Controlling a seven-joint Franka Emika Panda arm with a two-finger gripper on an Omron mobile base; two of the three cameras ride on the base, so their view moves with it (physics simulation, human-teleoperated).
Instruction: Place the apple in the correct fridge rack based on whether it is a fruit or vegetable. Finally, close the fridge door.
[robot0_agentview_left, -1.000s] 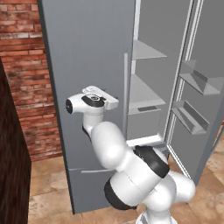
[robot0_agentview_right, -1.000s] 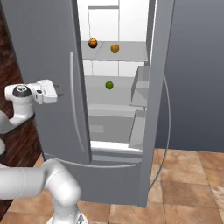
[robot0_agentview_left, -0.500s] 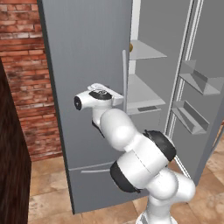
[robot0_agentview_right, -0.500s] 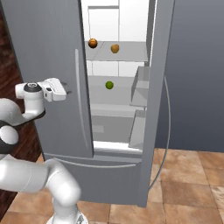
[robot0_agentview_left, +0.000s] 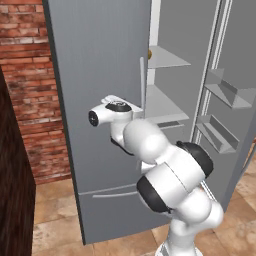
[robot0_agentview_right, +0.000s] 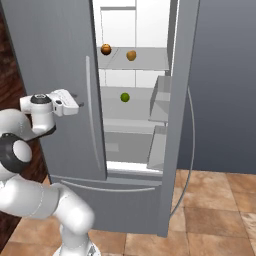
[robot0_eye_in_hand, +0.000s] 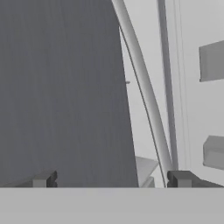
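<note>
The small round yellow-orange apple (robot0_agentview_right: 131, 55) with a darker reddish-brown side sits on the higher flat pale-grey fridge rack (robot0_agentview_right: 150, 60), resting upright on the panel's top. It lies around the middle of that shelf's depth, about midway between its left and right edges. From the left base view the same rack (robot0_agentview_left: 167, 58) shows as a thin grey panel edge-on, jutting out from the fridge's inside above the lower like shelf. The rack lies level, spanning the fridge's inside.
</note>
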